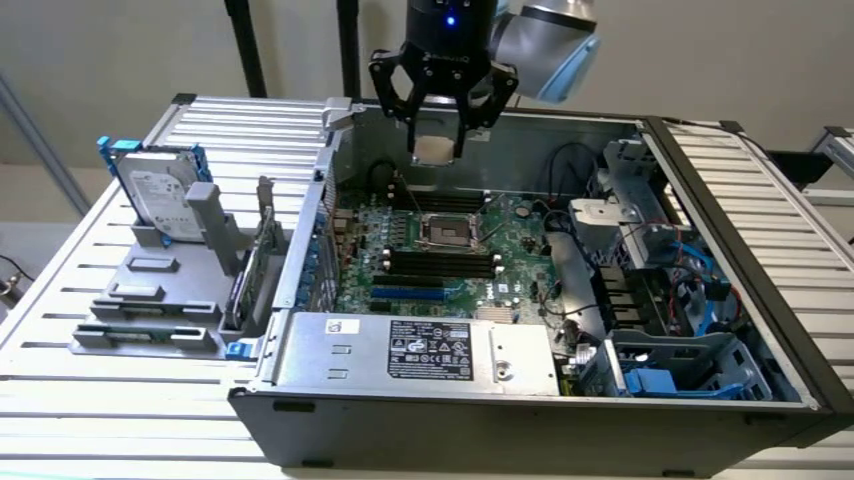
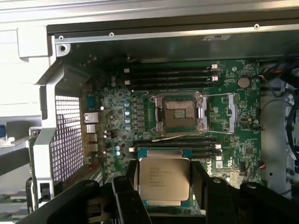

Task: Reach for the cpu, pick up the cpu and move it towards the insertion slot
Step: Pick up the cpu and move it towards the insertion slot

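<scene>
My gripper (image 1: 435, 150) hangs above the open computer case with its black fingers (image 1: 467, 120) shut on the cpu (image 1: 433, 150), a small flat square chip. In the wrist view the cpu (image 2: 164, 178) sits between the two fingers, its silvery top with printed text facing the camera and a green edge around it. The insertion slot (image 1: 449, 233) is a square socket with a shiny metal frame and dark centre on the green board, below the held chip. In the wrist view the insertion slot (image 2: 179, 116) lies beyond the cpu, its frame open.
Long black memory slots (image 1: 435, 262) flank the socket. A silver hard drive (image 1: 160, 200) with blue rails stands upright on a grey holder at the exterior view's left. The power supply (image 1: 414, 350) fills the case front; cables and drive bays (image 1: 654, 290) crowd the right side.
</scene>
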